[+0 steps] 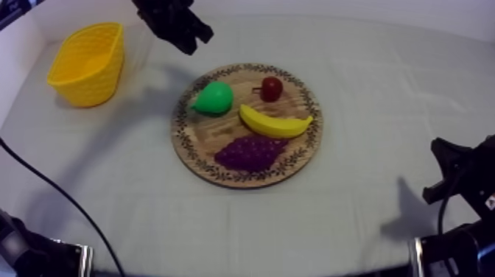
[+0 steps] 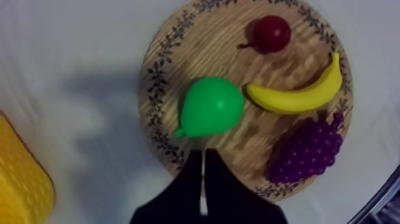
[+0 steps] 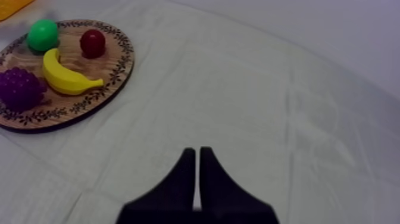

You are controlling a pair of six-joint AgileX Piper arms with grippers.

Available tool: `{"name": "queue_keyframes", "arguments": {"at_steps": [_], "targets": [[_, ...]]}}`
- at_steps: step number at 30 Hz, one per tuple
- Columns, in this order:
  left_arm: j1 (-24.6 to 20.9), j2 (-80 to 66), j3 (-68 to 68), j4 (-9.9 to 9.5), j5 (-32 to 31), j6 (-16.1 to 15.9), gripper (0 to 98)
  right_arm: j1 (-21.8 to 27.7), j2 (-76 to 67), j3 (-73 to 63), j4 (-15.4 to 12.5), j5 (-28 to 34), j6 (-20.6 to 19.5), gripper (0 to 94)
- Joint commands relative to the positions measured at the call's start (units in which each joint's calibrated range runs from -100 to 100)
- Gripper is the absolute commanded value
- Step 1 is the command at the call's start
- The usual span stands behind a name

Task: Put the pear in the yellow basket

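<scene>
in the left wrist view the picture's edge is cutting off most of the yellow basket (image 2: 21,179) and the wooden board's (image 2: 156,77) rim past the small red fruit (image 2: 271,33); in the right wrist view it is cropping the basket to a sliver and clipping the grapes (image 3: 18,88) and the board's rim beside them.

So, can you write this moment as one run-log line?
left gripper: shut, near pear | right gripper: shut, over cloth | pear: on board | basket: apart from board
</scene>
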Motion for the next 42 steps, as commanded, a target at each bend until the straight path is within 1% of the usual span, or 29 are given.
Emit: {"name": "queue_keyframes", "arguments": {"at_steps": [1,3,5,7,8,11,18,20,22,25,31,34,38,42], "targets": [[0.21,0.11,0.18,0.17,-0.52,-16.26,0.0,0.02,-0.04,-0.05,-0.01,0.02,0.0,0.4],[0.52,0.25,0.28,-0.32,-0.56,-20.37,0.0,0.02,-0.04,-0.05,-0.01,0.02,0.0,0.4],[0.89,0.4,0.15,-1.24,0.09,-23.13,0.0,0.02,-0.04,-0.05,-0.01,0.02,0.0,0.4],[1.14,0.5,-0.15,-1.86,0.62,-24.57,0.2,0.02,-0.04,-0.05,-0.01,0.02,0.0,0.4],[1.23,0.53,-0.32,-1.95,0.64,-24.69,0.5,0.02,-0.04,-0.05,-0.01,0.02,0.0,0.4],[1.35,0.54,-0.75,-2.05,0.26,-23.01,5.7,0.02,-0.04,-0.05,-0.01,0.02,0.0,0.4],[1.32,0.67,-0.75,-2.93,1.95,-18.42,30.1,0.02,-0.04,-0.05,-0.01,0.02,0.0,0.4],[1.47,0.72,-0.64,-3.42,2.51,-17.09,36.2,0.02,-0.04,-0.05,-0.01,0.02,0.0,0.4],[1.71,0.71,-0.29,-3.93,2.78,-16.42,43.0,0.02,-0.04,-0.05,-0.01,0.02,0.0,0.4],[1.94,0.61,0.33,-4.45,2.95,-16.12,53.0,0.02,-0.04,-0.05,-0.01,0.02,0.0,0.4],[2.05,0.54,1.9,-5.29,3.1,-16.96,76.3,0.02,-0.04,-0.05,-0.01,0.02,0.0,0.4],[2.1,0.9,2.82,-5.89,3.22,-16.8,85.2,0.02,-0.04,-0.05,-0.01,0.02,0.0,0.4],[2.13,2.2,3.39,-6.26,3.16,-16.72,92.2,0.02,-0.04,-0.05,-0.01,0.02,0.0,0.4],[2.23,4.67,2.69,-6.35,2.77,-16.75,94.8,0.02,-0.04,-0.05,-0.01,0.02,0.0,0.4]]}}
